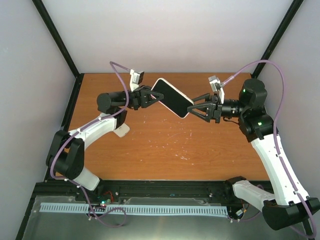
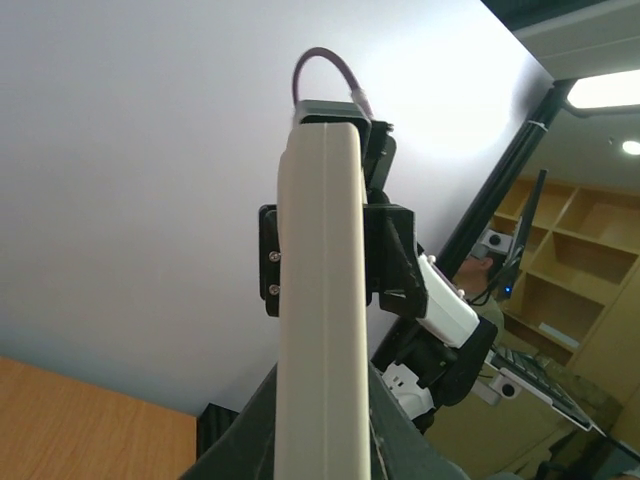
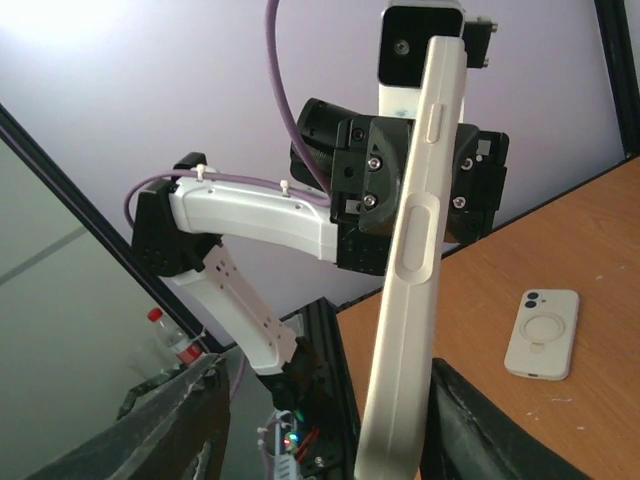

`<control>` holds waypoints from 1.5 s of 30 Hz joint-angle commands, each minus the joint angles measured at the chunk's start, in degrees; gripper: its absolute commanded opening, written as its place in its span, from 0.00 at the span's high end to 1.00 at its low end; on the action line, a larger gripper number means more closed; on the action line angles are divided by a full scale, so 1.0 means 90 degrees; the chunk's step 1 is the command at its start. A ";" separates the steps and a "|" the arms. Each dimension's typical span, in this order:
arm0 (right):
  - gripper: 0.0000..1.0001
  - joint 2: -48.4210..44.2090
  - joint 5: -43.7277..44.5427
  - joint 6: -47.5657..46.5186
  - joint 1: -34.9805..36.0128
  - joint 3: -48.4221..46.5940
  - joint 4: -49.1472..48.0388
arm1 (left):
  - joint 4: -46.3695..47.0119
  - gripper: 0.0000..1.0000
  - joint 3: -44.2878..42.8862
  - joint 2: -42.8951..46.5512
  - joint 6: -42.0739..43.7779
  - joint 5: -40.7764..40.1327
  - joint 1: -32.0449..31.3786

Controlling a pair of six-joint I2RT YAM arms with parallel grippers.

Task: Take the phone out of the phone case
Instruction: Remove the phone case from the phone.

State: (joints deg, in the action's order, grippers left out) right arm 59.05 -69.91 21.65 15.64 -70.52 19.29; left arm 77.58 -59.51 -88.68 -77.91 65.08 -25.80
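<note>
Both arms reach in toward the middle, held up off the counter (image 1: 165, 145). The left gripper (image 1: 152, 96) is clamped tight on one end of the phone (image 1: 169, 97). The phone sits in its pale case (image 3: 405, 250) and hangs tilted in the air between the arms. The right gripper (image 1: 192, 111) is around the other end with its jaws apart, not squeezing. A white thing (image 3: 541, 335) shaped like a phone lies flat on the counter by the left arm.
</note>
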 commanded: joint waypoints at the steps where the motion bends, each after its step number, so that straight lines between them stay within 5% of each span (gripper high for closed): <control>1: 0.46 -0.0380 -0.0349 -0.0719 0.0016 0.0185 0.0264 | -0.0026 1.00 0.0100 0.0189 -0.0031 -0.0949 0.0317; 21: 0.66 0.0202 0.0352 -0.1081 0.0263 0.0173 0.0102 | 0.0092 1.00 0.0099 0.0400 -0.0518 -0.1743 0.0226; 45: 0.71 0.0872 0.1671 -0.1033 0.0219 -0.0303 0.0506 | 0.0658 1.00 0.0045 0.0167 -0.1115 -0.1606 0.0075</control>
State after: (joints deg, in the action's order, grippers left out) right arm 65.28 -61.04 12.84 17.52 -71.96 21.45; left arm 76.14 -56.73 -86.52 -84.05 51.51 -24.27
